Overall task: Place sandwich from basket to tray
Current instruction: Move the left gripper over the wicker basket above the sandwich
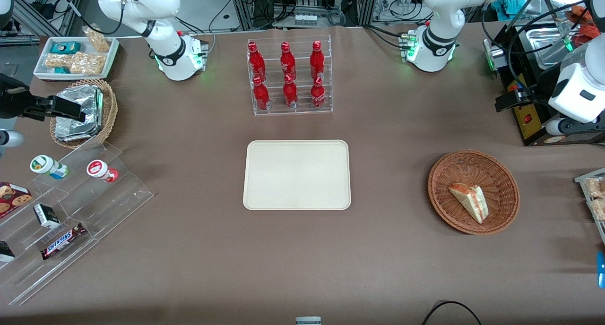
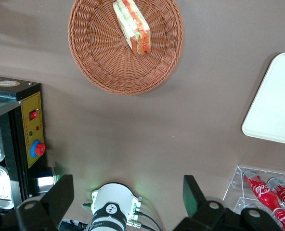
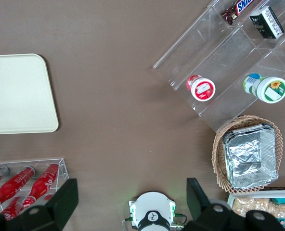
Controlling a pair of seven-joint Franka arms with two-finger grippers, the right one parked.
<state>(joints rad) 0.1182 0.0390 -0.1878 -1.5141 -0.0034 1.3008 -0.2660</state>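
Overhead, the left arm's gripper [image 2: 128, 197] hung high above the brown table [image 1: 378, 126], its two dark fingers [image 2: 60, 192] spread wide apart with nothing between them and touching nothing; its wrist camera looked down on the arm's own white base [image 2: 111, 211].

One small triangular sandwich [image 1: 469, 201] of pale bread with red-orange and green filling lay inside the one wide, shallow reddish-brown wicker basket [image 1: 501, 174], toward the rim nearer the front camera. That basket sat toward the working arm's end of the table, well apart from the single flat cream-beige rectangular tray [image 1: 297, 175], which lay in the middle and carried nothing.

Farther from the front camera than the tray, a clear acrylic rack [image 1: 289, 77] held six red bottles [image 1: 287, 55] in two rows of three. Toward the parked arm's end stood a smaller tan wicker basket [image 1: 109, 110] with foil-wrapped packets [image 1: 78, 112], a white tray of snack bags [image 1: 75, 56], and a clear stepped display stand [image 1: 94, 192] carrying two round-lidded cups [image 1: 101, 170], a Snickers bar [image 1: 62, 241] and small boxes.

A black box with a yellow panel and a red button [image 2: 28, 130] stood at the working arm's end, near the basket. The tabletop was covered in plain matte brown sheeting, and cables and metal framing ran along the table edge farthest from the front camera.
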